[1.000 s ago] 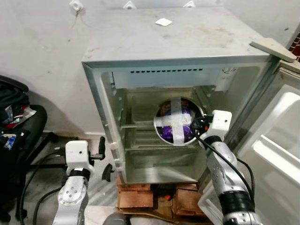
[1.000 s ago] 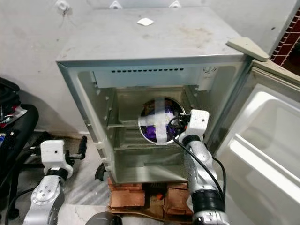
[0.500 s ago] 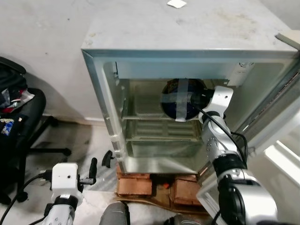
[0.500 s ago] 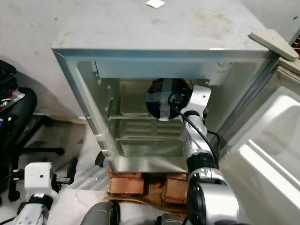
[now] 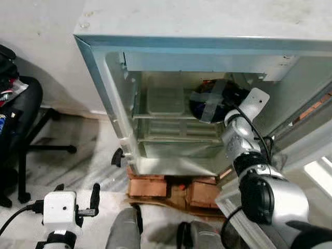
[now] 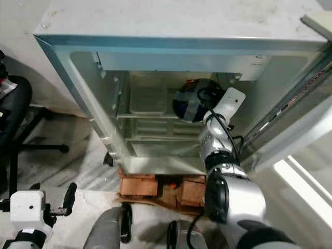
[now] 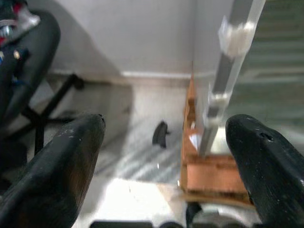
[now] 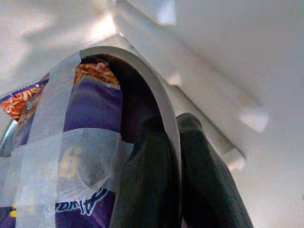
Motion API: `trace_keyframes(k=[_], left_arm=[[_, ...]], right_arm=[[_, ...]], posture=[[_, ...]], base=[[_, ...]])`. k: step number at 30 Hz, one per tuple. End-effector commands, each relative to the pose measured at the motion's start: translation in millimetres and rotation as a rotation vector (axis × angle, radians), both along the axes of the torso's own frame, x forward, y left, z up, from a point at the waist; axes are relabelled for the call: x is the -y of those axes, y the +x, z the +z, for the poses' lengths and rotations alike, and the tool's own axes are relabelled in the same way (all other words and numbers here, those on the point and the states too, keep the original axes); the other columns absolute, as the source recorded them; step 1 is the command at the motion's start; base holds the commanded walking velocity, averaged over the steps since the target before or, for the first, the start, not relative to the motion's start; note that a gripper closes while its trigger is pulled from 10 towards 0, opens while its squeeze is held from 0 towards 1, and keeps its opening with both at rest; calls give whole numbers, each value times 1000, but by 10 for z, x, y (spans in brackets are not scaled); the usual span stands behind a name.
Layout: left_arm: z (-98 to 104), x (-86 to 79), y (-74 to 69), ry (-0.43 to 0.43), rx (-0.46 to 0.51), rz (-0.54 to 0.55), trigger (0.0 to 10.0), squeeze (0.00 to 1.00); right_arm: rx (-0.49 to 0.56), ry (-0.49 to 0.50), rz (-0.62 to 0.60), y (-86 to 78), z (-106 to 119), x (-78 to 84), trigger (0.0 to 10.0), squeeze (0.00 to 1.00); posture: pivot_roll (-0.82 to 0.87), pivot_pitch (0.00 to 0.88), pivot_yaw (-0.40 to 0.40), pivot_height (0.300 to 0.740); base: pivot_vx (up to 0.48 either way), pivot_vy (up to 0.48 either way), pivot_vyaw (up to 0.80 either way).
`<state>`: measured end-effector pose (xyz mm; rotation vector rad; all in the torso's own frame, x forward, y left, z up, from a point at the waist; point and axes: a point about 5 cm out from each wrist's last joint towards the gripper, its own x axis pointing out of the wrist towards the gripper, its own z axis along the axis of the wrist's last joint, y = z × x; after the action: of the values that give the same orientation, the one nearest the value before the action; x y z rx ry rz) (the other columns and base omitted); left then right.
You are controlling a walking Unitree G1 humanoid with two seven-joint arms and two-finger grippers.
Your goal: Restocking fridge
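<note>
Nearest, the left gripper [image 7: 166, 161] hangs idle in the air, fingers apart. Beyond it, the right gripper [image 8: 173, 190] stays clamped on the rim of the taped bowl [image 5: 210, 98] (purple packets inside), now carried deeper into the fridge [image 5: 119, 104], above its upper shelf [image 5: 171, 116]; release looks close.

light: soft, even daylight | fridge [image 5: 171, 104] interior shaded | blur: both wrist views soft, eye views slightly smeared

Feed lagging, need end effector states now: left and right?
Left end effector: open, holding nothing, low beside the fridge.
Right end effector: closed on the rim of the taped bowl, inside the fridge.
</note>
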<state>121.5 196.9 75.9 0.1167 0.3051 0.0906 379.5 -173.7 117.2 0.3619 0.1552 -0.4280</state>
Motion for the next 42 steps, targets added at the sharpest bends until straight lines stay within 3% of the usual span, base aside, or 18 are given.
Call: trace_keyframes(k=[1, 5, 6, 7, 8, 11, 16, 17, 19, 21, 23, 26, 33, 42], left_arm=[[31, -31, -50, 9, -17, 18, 10000, 0], [46, -22, -90, 10, -29, 23, 10000, 0], [47, -19, -94, 10, -31, 25, 10000, 0], [45, -17, -98, 9, -33, 28, 10000, 0], [43, -15, -100, 8, -35, 32, 10000, 0], [34, -7, -97, 6, -42, 37, 10000, 0], [14, 10, -84, -1, -52, 35, 10000, 0], [9, 17, -74, -5, -58, 34, 10000, 0], [9, 17, -74, -5, -58, 34, 10000, 0], [6, 17, -56, -8, -63, 35, 10000, 0], [3, 14, -41, -10, -68, 35, 10000, 0], [-12, 15, -1, -13, -67, 34, 10000, 0], [-60, 41, 227, -13, -32, 19, 10000, 0], [-108, 77, 531, 0, 12, -9, 10000, 0]], right_arm=[[-73, 31, -34, -53, -139, -26, 10000, 0], [-111, 230, -98, -88, -240, -111, 10000, 0], [-113, 300, -116, -91, -256, -142, 10000, 384], [-100, 376, -125, -84, -254, -174, 10000, 553], [-79, 448, -126, -71, -241, -204, 10000, 1000], [3, 580, -97, 14, -103, -286, 10000, 1000], [79, 634, -53, 95, 56, -324, 10000, 1000], [111, 690, -49, 114, 89, -319, 10000, 1000], [111, 690, -49, 114, 89, -319, 10000, 1000], [152, 775, -34, 133, 117, -329, 10000, 1000], [167, 798, -8, 135, 116, -354, 10000, 1000], [165, 743, 43, 128, 100, -378, 10000, 1000], [101, 417, 154, 32, -73, -242, 10000, 1000], [145, 225, 275, -49, -142, -138, 10000, 1000]], posture=[[327, 290, -30, 740], [342, 303, -30, 740], [347, 305, -32, 740], [349, 306, -33, 740], [350, 306, -33, 740], [345, 306, -38, 740], [336, 308, -40, 740], [332, 307, -42, 740], [332, 307, -42, 740], [329, 302, -39, 740], [324, 296, -39, 740], [312, 281, -42, 740], [256, 218, -53, 740], [204, 128, -38, 740]], base=[[0, 0, 0], [0, 0, 0], [0, 0, 0], [0, 0, 0], [0, 0, 0], [0, 0, 0], [0, 0, 0], [0, 0, 0], [0, 0, 0], [0, 0, 0], [0, 0, 0], [0, 0, 0], [0, 0, 0], [0, 0, 0]])
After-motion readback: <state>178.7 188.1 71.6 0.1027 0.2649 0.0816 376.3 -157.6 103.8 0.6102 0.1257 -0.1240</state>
